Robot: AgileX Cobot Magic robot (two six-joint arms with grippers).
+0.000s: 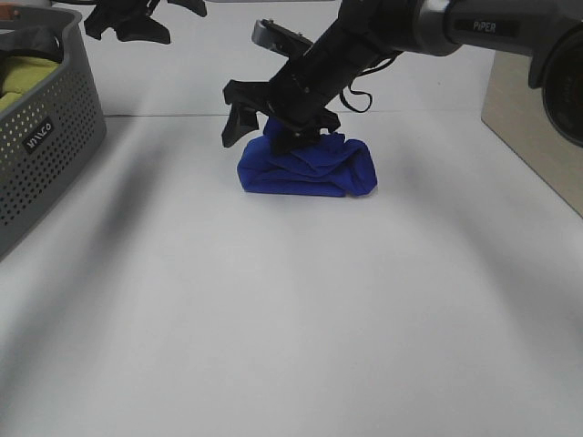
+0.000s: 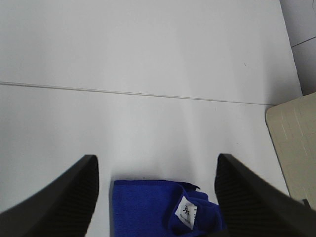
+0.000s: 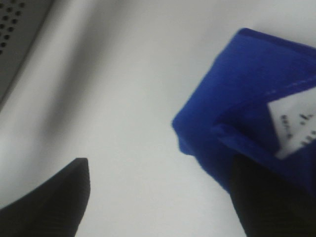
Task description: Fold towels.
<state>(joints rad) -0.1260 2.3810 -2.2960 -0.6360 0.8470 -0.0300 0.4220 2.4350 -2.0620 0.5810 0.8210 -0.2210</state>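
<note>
A blue towel (image 1: 310, 168) lies bunched in a rough fold on the white table (image 1: 291, 319), at the middle toward the back. My right gripper (image 1: 257, 138) is open over the towel's left end. One finger hangs over bare table to the left and the other is above the cloth. The right wrist view shows the towel (image 3: 232, 98) with its white label (image 3: 296, 128) by one finger; the gripper (image 3: 160, 165) is open there. My left gripper (image 1: 137, 27) is raised at the back left, open and empty (image 2: 157, 159). The left wrist view shows the towel (image 2: 148, 207) below it.
A grey perforated basket (image 1: 46, 155) holding yellow-green cloth stands at the left edge; it also shows in the right wrist view (image 3: 19, 29). A beige box (image 1: 533, 127) stands at the right, and shows in the left wrist view (image 2: 296, 143).
</note>
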